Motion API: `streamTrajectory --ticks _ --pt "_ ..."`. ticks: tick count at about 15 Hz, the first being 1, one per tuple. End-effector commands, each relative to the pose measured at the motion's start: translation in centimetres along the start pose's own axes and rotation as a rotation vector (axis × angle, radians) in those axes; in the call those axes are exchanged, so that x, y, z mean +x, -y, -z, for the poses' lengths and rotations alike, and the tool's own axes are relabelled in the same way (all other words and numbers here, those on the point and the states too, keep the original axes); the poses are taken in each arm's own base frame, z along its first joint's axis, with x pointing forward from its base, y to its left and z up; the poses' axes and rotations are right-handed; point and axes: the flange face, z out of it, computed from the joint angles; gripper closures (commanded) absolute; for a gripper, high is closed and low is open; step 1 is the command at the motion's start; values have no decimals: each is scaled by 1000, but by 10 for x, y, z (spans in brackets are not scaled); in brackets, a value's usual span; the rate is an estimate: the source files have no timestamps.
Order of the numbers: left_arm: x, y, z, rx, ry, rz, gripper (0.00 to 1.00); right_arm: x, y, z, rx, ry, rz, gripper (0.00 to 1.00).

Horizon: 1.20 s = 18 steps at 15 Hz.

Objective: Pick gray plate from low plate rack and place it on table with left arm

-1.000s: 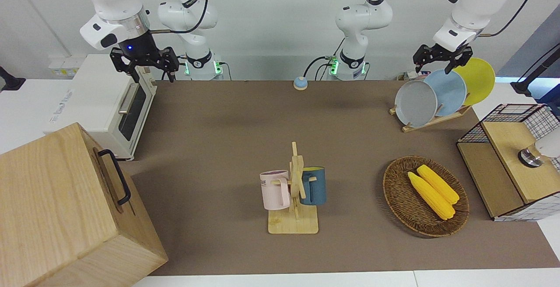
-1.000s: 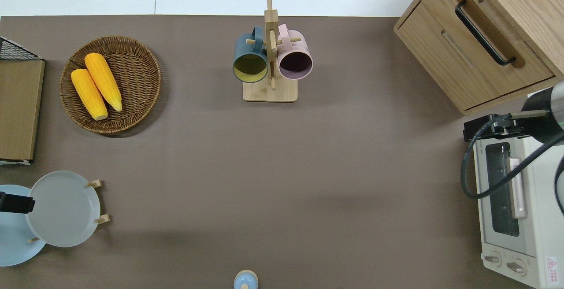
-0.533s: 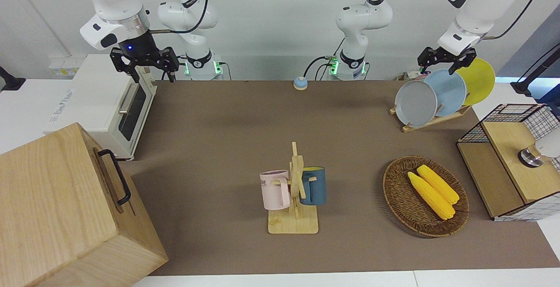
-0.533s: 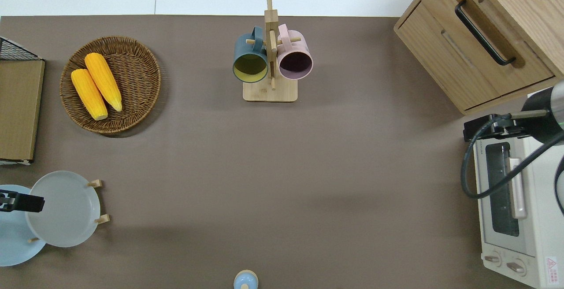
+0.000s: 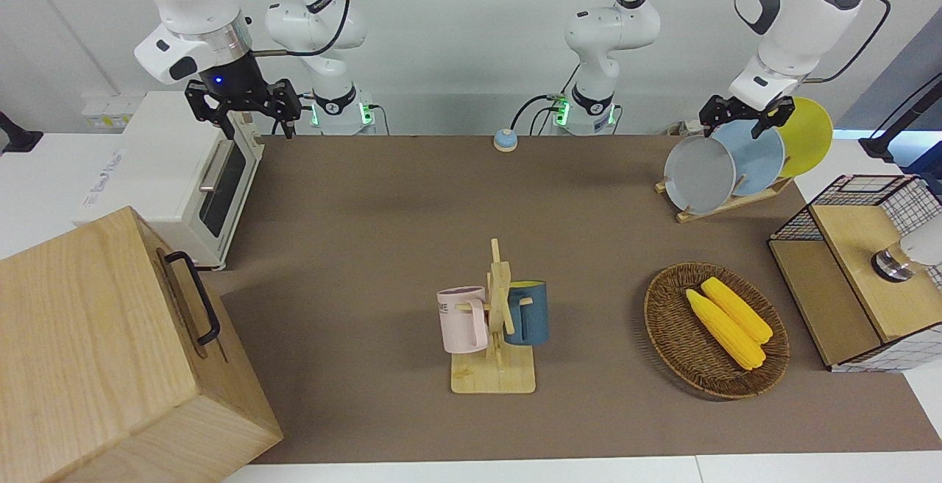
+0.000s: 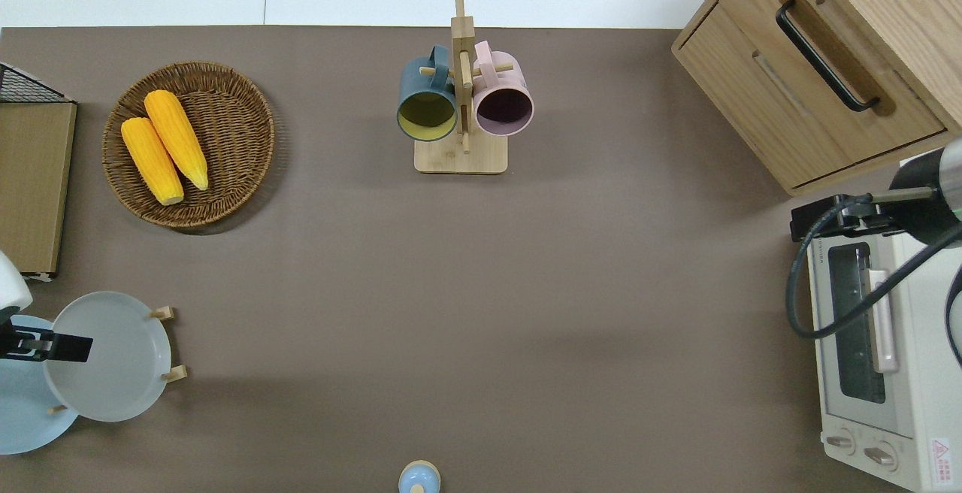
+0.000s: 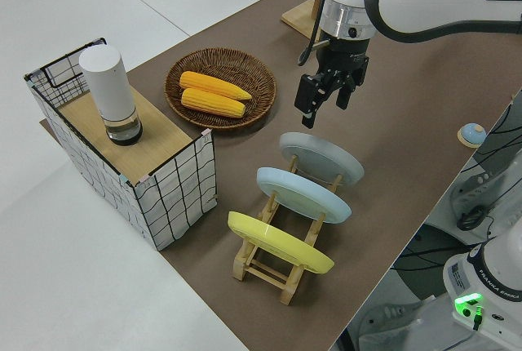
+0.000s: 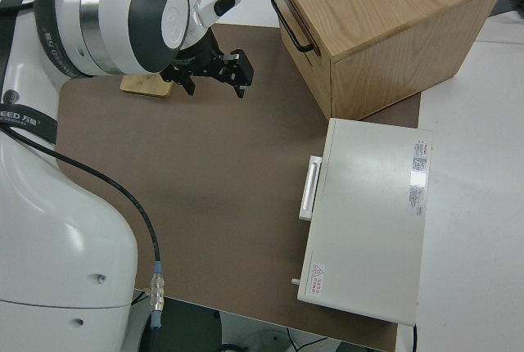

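- The left arm's small black two-finger gripper point(image 7: 324, 98) hung with its fingers spread apart, gripping nothing, over the upper edge of the round pale gray plate point(image 6: 109, 356).
- That gray plate leaned in the low light-wood plate rack point(image 7: 277, 255), at the rack's end toward the table's middle, the round light blue plate point(image 7: 303, 194) and then the round yellow plate point(image 7: 279, 242) slotted beside it.
- The rack stood on the brown-matted table point(image 6: 481, 290) at the left arm's end.
- The right arm was parked, its black gripper point(image 5: 252, 102) with fingers apart.
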Motion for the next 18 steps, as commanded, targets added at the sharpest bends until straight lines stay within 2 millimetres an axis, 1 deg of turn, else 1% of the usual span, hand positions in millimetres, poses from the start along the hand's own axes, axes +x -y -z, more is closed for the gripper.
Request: streamTrajectory --ticks 1,3,6,8,11,12,13,14,15,16,17,18 --pt "-14 1 -28 45 -27 -18 0 0 1 3 3 -5 -3 17" --pt "-17 4 -39 50 -38 -14 0 0 1 3 3 -5 -1 17" --pt "-22 9 -63 50 -59 1 0 0 1 3 3 -5 -3 17" --pt "-23 9 -70 49 -64 3 2 0 1 3 3 -5 -3 17" --pt "-25 10 -72 48 -62 7 17 0 1 3 3 -5 -3 17" --pt "-25 10 -72 47 -60 8 75 0 1 3 3 -5 -3 17" --pt "-24 10 -72 48 -60 10 171 0 1 3 3 -5 -3 17" --pt "-24 10 -72 47 -61 14 323 0 1 3 3 -5 -3 17" --pt "-25 10 -72 47 -59 14 526 0 1 3 3 -5 -3 17" --pt "-25 9 -72 46 -58 14 679 0 1 3 3 -5 -3 17" --pt "-25 9 -72 46 -56 14 819 0 1 3 3 -3 -3 17" --pt "-24 8 -72 46 -55 12 899 0 1 3 3 -5 -3 17"
